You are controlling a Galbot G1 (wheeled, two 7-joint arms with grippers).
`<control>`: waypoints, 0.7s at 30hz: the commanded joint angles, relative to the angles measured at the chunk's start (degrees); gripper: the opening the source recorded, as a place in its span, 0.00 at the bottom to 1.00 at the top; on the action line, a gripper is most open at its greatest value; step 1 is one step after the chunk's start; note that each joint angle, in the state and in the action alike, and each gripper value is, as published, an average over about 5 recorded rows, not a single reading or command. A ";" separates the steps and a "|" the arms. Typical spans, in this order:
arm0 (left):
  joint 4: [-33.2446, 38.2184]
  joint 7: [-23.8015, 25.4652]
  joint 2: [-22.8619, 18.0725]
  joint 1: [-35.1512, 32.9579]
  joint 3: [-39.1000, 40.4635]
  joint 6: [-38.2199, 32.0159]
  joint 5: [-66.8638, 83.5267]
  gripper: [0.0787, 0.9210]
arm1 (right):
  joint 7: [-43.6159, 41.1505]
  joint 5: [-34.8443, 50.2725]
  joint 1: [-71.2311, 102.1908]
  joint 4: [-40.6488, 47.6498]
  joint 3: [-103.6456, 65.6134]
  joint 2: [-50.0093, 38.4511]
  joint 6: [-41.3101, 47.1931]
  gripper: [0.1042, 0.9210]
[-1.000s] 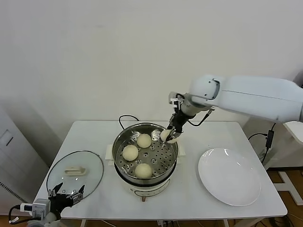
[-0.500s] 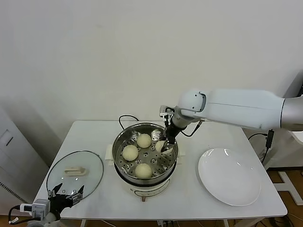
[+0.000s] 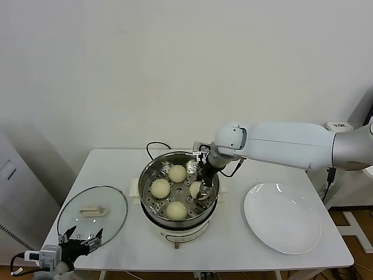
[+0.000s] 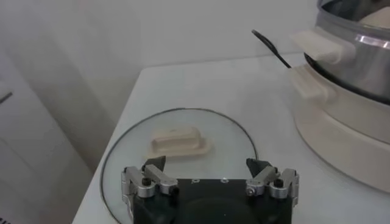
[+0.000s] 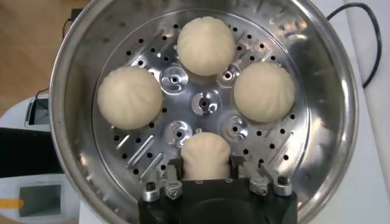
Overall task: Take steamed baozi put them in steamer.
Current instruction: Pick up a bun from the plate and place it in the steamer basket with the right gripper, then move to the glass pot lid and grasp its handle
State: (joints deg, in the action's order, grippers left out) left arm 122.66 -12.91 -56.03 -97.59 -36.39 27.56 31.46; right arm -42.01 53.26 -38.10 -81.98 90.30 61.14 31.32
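The steamer is a shiny steel pot on a white base at the table's middle. Three cream-white baozi lie on its perforated tray: one at the back, one at the left, one at the front. My right gripper reaches down inside the pot on its right side, opening around a fourth baozi, which is at or just above the tray. The other three also show in the right wrist view. My left gripper is open and empty, parked low over the glass lid.
A round glass lid with a cream handle lies at the table's front left. A flat white plate lies at the right. A black cord runs behind the steamer.
My right gripper has moved from the pot's right rim down and leftwards into the steamer, carrying the baozi to the tray. The left arm has not moved.
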 commanded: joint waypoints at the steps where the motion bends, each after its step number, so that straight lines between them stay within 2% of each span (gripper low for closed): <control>1: -0.12 0.01 -0.07 0.02 0.01 -0.05 0.02 0.88 | -0.30 -0.77 0.77 0.16 -2.11 -0.92 -0.16 0.70; 7: 0.01 0.04 0.02 -0.06 -0.12 -0.10 0.11 0.88 | -2.09 0.36 -1.08 0.78 -8.58 -6.09 -0.95 0.86; 14: 0.37 -0.04 -0.75 -0.46 -0.89 -0.10 -0.08 0.88 | 0.91 2.68 3.29 1.70 -22.92 -14.93 -2.54 0.88; 21: 0.37 -0.23 -1.45 0.55 -1.11 0.10 -0.42 0.88 | 10.69 4.04 20.07 -1.26 -43.29 -25.88 -8.18 0.88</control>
State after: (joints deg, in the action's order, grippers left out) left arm 122.94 -13.00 -57.03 -97.45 -37.33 27.53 31.21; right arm -40.08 55.64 -34.05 -81.39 72.06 48.91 28.38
